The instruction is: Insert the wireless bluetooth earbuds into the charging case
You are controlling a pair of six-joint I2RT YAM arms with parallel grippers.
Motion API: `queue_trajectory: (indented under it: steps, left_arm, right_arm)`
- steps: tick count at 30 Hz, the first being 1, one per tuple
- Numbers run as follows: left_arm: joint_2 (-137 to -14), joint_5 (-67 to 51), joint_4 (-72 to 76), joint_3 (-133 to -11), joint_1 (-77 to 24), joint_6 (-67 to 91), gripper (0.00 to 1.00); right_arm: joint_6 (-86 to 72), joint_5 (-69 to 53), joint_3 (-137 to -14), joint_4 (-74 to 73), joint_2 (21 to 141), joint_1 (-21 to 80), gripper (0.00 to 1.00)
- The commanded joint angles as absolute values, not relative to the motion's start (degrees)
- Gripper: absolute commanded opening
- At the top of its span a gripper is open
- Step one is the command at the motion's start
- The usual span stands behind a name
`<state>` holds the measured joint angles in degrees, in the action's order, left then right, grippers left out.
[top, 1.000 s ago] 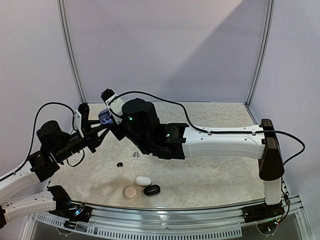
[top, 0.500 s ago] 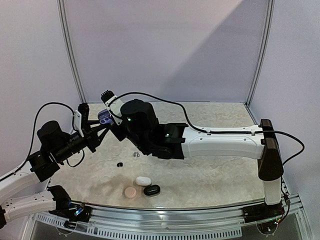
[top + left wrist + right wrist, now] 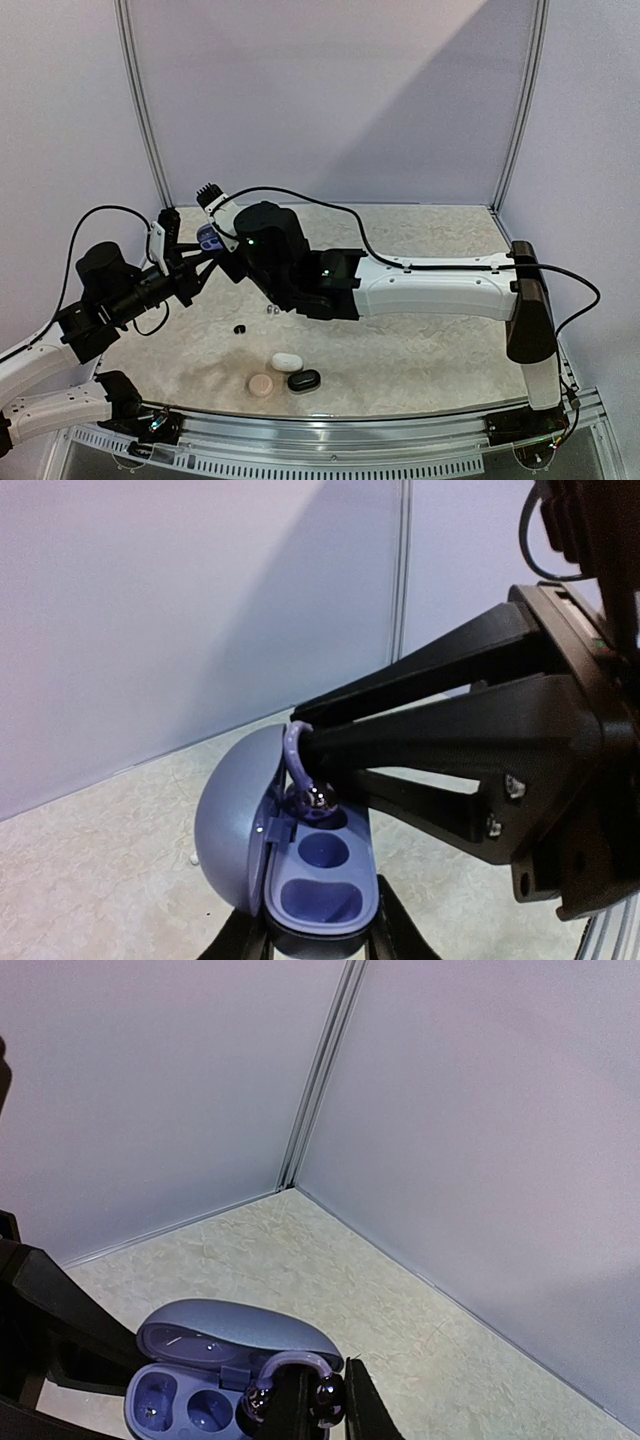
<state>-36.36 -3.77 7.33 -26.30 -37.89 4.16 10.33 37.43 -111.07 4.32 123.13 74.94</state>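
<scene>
Earbud (image 3: 312,798), purple with a hook, sits at the mouth of the well nearest the hinge of the lavender charging case (image 3: 320,885); by our reckoning it is not yet seated. Left of the case, the left gripper (image 3: 318,945) is clenched on its base, with the lid open. Right of the case, the right gripper (image 3: 322,1405) is pinched tight on the earbud. Over the last second we saw this arm creep leftward toward the case, so insertion looks under way. The lid stands just beside the hook and may foul it. On the table (image 3: 430,350), nearer the arm bases than the case: loose black bud (image 3: 239,328), peach case (image 3: 261,385), grey bud (image 3: 271,309), white case (image 3: 287,361), black case (image 3: 303,380).
</scene>
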Motion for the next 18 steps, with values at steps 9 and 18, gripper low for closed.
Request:
queue_trajectory:
  steps: [9,18]
  left_arm:
    - [-35.5,-2.2,12.1,-28.3,-38.8,6.0,0.0]
    - [-35.2,-1.9,11.1,-28.8,-38.5,6.4,0.0]
  right_arm:
    - [9.9,36.3,-110.8,0.0,125.1,74.6,0.08]
    - [10.3,35.5,-110.8,-2.9,125.1,74.7,0.2]
